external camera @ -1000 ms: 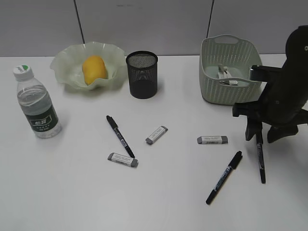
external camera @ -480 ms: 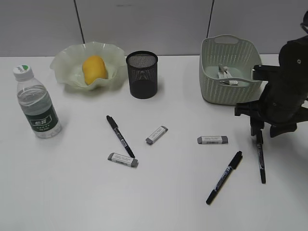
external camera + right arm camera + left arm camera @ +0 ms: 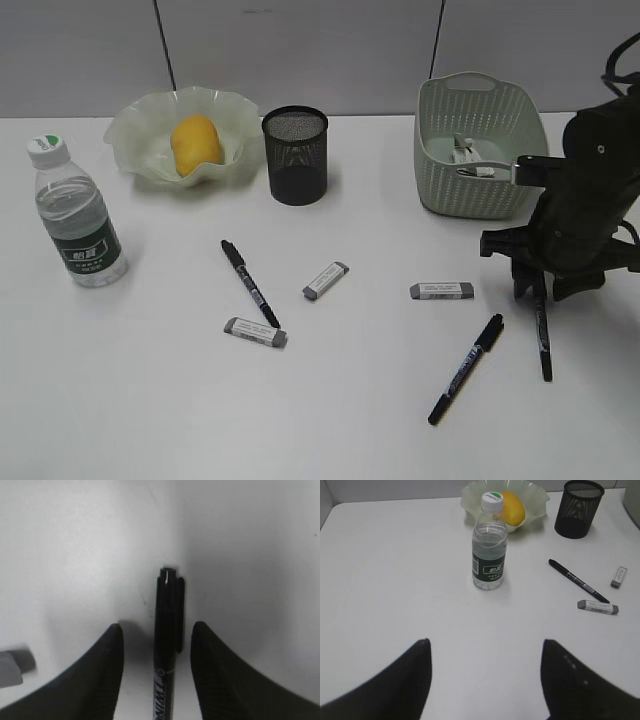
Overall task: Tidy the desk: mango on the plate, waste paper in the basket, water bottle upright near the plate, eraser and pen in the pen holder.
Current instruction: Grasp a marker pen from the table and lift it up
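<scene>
The pen step is judged under way: near the white table's (image 3: 330, 420) right edge, a slim black marker pen (image 3: 167, 650) is straddled, not yet pinched, by the spread right tool (image 3: 154, 672), so closing and lifting toward the black wire-mesh cup (image 3: 295, 155) is called for.

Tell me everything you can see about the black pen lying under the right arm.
The slim black marker pen lies flat on the white desk, capped, with a pocket clip and white lettering along its barrel. It sits between the open fingers of the right end effector, which straddle it without yet touching. Its far end points toward the camera in the exterior view.
</scene>
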Tool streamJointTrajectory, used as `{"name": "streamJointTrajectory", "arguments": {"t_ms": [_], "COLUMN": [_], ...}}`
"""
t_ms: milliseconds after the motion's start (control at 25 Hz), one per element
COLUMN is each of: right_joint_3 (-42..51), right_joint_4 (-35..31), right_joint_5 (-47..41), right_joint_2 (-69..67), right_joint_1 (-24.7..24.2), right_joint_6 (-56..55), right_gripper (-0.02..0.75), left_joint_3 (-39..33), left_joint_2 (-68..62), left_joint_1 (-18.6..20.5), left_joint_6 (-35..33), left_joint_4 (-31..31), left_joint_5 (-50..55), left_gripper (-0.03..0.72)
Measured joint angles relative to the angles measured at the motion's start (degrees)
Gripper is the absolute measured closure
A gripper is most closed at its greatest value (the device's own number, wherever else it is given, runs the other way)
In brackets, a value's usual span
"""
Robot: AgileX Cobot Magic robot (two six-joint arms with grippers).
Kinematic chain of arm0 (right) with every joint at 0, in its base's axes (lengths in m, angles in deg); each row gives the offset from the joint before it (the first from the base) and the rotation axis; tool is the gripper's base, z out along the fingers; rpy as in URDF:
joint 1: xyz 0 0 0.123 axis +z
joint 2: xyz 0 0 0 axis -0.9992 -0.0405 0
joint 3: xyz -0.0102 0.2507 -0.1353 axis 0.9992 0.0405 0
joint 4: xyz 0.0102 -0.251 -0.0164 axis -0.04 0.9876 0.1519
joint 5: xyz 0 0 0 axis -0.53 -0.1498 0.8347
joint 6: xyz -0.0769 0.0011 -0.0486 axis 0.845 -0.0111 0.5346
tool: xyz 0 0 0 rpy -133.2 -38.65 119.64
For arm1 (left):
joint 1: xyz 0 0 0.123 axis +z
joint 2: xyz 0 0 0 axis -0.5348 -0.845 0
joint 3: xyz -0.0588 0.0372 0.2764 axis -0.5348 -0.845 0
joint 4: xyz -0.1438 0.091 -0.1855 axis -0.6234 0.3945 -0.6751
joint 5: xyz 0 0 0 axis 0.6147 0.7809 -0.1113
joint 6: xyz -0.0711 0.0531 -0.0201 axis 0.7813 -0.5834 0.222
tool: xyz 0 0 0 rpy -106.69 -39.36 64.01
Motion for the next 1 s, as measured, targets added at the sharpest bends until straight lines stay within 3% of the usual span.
{"name": "streamJointTrajectory", "arguments": {"t_ms": [240,1000], "right_joint_3": [0.0,0.0], "right_joint_4": [0.0,1.5], "right_joint_5": [1.4,2.7], "right_joint_2": [0.0,-0.9], "right_joint_1": [0.0,0.0], "right_joint_6": [-0.2,-2.0], "right_gripper": [0.428,0.437], "left_joint_3": [0.0,0.0], "left_joint_2": [0.0,0.0], "left_joint_1": [0.0,0.0], "left_joint_6": [0.0,0.0], "left_joint_4": [0.0,0.0], "left_joint_5": [0.0,0.0], "left_gripper": [0.173,0.173]}}
